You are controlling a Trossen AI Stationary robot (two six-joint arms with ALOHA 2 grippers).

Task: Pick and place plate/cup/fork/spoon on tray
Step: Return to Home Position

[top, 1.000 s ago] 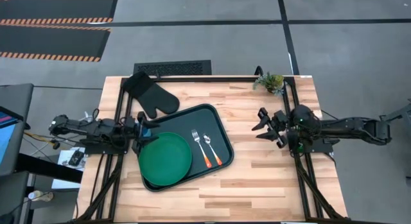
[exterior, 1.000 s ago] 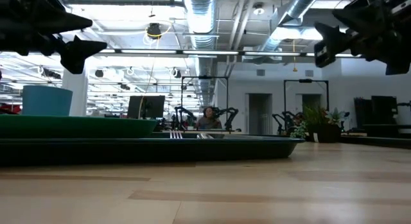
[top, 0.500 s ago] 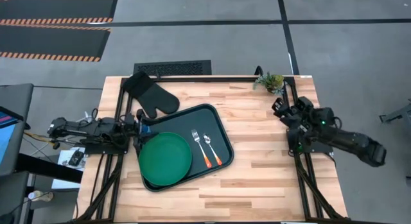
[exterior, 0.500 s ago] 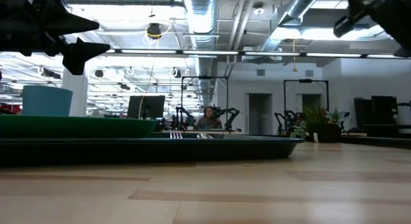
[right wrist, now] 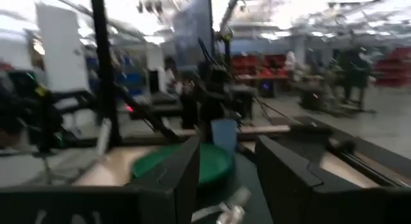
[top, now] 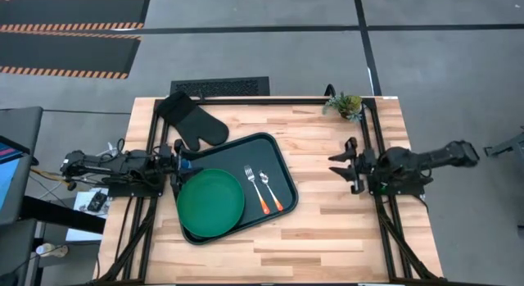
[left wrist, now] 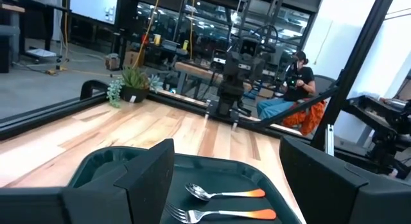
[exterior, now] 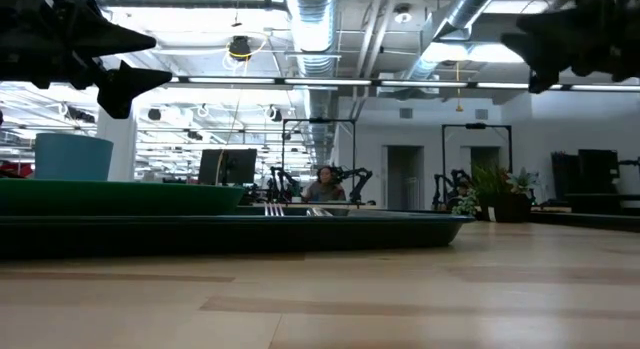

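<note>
The dark tray lies mid-table. On it the green plate rests flat at its near left. The fork and the spoon lie side by side to the plate's right. The light-blue cup stands upright at the tray's far-left corner, and only a sliver of it shows from above. My left gripper hangs open just above the cup, touching nothing. My right gripper is open and empty over the table's right part, pointing at the tray.
A black oven mitt lies beyond the tray's far-left corner. A small potted plant stands at the far right. Bare wood lies between the tray and my right gripper. A person sits beyond the table.
My right gripper swung toward the table's far edge, turning, then came back and now points at the table's left again, a little nearer the right edge. My left gripper has hardly moved.
</note>
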